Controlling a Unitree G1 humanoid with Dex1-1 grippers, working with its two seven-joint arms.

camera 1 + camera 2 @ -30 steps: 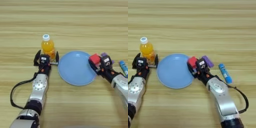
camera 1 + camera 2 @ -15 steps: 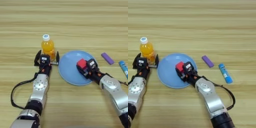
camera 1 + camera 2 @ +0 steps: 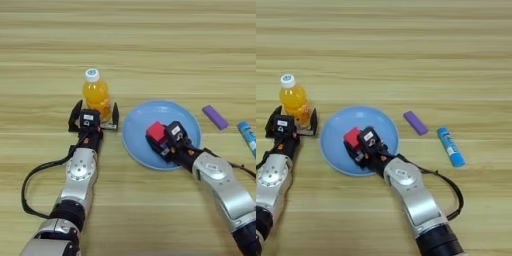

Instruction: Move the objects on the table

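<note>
Left eye view — right gripper (image 3: 159, 141) clasps red cube (image 3: 155, 132) over plate (image 3: 137, 131).

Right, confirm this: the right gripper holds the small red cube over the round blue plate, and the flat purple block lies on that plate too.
Not quite. The right gripper does hold the small red cube over the round blue plate, but the flat purple block lies on the wooden table, right of the plate and apart from it. The right eye view shows this.

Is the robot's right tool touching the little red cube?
Touching. In the left eye view the right tool is closed around the red cube over the blue plate, with no gap showing between its fingers and the cube.
</note>
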